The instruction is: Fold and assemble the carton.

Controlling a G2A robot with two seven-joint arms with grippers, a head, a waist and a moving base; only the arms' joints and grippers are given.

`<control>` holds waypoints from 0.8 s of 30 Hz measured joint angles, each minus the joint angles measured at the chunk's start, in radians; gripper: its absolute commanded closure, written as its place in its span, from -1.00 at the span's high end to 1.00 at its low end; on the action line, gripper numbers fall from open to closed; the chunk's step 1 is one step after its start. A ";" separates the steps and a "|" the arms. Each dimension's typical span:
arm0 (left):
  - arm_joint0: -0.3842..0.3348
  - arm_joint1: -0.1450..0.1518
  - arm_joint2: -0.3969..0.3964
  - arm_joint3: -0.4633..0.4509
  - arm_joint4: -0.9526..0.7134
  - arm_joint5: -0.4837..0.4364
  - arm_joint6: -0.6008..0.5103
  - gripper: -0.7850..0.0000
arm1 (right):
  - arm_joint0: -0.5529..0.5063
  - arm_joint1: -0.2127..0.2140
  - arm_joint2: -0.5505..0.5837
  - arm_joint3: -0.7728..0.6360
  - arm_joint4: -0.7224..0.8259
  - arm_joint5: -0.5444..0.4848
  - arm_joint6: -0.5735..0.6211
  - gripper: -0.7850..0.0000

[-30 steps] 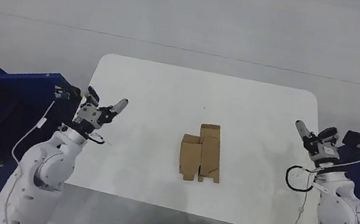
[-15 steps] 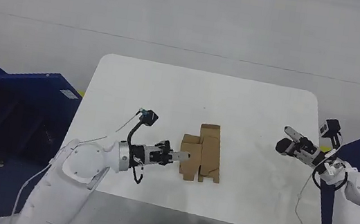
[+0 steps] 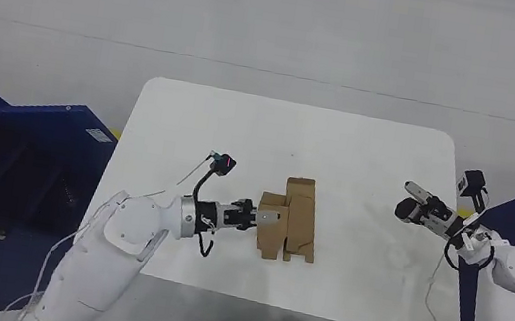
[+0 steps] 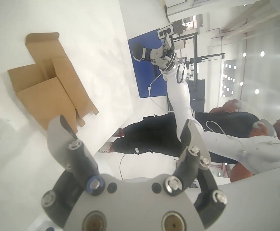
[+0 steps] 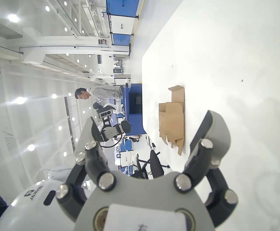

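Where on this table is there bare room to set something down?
Bare: the far half of the white table, beyond the flat brown cardboard carton, and the stretch between the carton and the open right gripper. Crowded: the carton's left part, where the open left gripper hovers well above; the strip to the near edge is narrow.

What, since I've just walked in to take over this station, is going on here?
A two-armed robot is working on a flat brown cardboard carton lying near the middle of the white table. The left gripper, jaws open, hovers well above the carton's left part, not touching it. The right gripper, also open, hangs near the opposite table edge, well apart from the carton. The carton lies flat, not yet assembled.
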 measured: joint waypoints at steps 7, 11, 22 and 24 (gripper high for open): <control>-0.109 -0.019 0.155 0.201 0.157 -0.070 0.064 1.00 | 0.000 0.000 0.000 0.000 0.000 0.000 0.000 1.00; -0.156 -0.024 0.192 0.285 0.192 -0.023 0.056 1.00 | 0.000 0.000 0.000 0.000 0.000 0.000 0.000 1.00; -0.212 -0.027 0.213 0.400 0.143 -0.045 0.056 1.00 | 0.000 0.000 0.000 0.000 0.000 0.000 0.000 1.00; -0.231 -0.032 0.229 0.429 0.132 -0.051 0.059 0.99 | 0.000 0.000 0.000 0.000 0.000 0.000 0.000 1.00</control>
